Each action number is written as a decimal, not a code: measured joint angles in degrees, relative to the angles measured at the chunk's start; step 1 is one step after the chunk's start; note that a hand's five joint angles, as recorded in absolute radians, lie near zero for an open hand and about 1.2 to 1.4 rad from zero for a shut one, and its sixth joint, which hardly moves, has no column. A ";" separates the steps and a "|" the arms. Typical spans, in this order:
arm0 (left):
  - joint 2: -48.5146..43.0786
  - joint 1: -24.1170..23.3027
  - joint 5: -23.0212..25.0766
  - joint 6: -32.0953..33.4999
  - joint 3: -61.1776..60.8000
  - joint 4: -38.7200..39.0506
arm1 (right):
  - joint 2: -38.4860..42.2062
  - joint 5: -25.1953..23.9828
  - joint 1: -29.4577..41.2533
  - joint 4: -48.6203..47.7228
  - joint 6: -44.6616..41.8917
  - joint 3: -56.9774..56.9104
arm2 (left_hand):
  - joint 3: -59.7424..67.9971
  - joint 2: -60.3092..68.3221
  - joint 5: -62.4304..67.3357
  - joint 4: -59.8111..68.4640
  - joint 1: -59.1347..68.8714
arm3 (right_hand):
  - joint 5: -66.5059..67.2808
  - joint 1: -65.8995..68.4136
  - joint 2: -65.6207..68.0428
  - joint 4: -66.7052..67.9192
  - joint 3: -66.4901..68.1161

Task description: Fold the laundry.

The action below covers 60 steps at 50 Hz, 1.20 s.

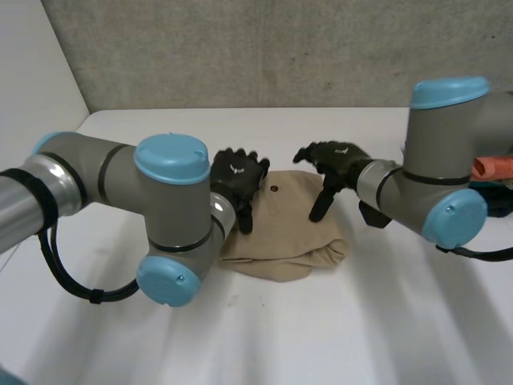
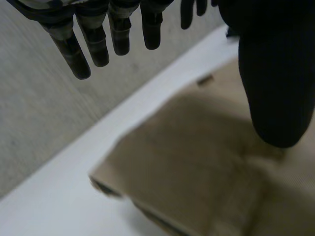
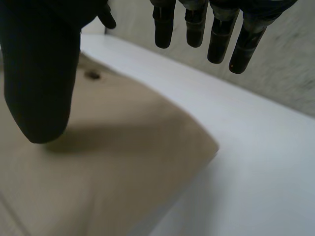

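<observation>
left hand [image 1: 235,178] and right hand [image 1: 335,160] spread above beige cloth [image 1: 284,233].

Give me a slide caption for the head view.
Open left hand and open right hand poised above a folded tan garment on the white table.

You are looking at a plain white counter [image 1: 264,337] that is carrying a folded beige fabric garment [image 1: 284,233] near its middle. The garment is lying flat, its bunched, rounded edge facing the near side.
</observation>
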 measured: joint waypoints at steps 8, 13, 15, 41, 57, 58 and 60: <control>-5.67 0.44 0.07 4.41 3.67 -6.74 | 7.24 2.57 1.59 3.22 -8.39 -3.92 | 0.00 0.00 0.00 0.00 0.00 | 0.00 0.00 0.00 0.00 0.00; -7.91 1.02 0.07 9.36 4.99 -7.93 | 9.48 5.59 1.88 2.61 -14.56 -3.67 | 0.00 0.01 0.00 0.00 0.00 | 0.00 -0.76 0.00 0.00 0.00; -8.45 1.35 0.07 10.71 5.39 -8.01 | 9.82 6.21 1.93 2.09 -15.92 -3.46 | 0.00 0.01 0.00 0.00 0.00 | 0.00 -1.60 0.00 0.00 0.00; 16.81 4.13 22.13 7.75 -6.08 -4.46 | -18.23 7.20 2.08 -20.33 -12.22 29.01 | 0.00 0.00 -0.01 0.00 -0.47 | -0.25 -1.90 0.00 0.00 -0.04; 26.32 9.42 41.80 5.36 -16.12 -4.72 | -13.78 6.54 8.08 -43.17 -13.95 45.27 | 0.00 0.00 -0.01 0.00 -0.47 | -0.25 -1.90 0.00 0.00 -0.04; 26.32 9.42 41.80 5.36 -16.12 -4.72 | -13.78 6.54 8.08 -43.17 -13.95 45.27 | 0.00 0.00 -0.01 0.00 -0.47 | -0.25 -1.90 0.00 0.00 -0.04; 26.17 9.50 41.56 4.21 -16.25 -4.72 | -9.54 6.77 9.12 -48.27 -17.09 44.78 | 0.00 0.00 -0.01 0.00 -0.47 | -0.25 -1.90 0.00 0.00 -0.04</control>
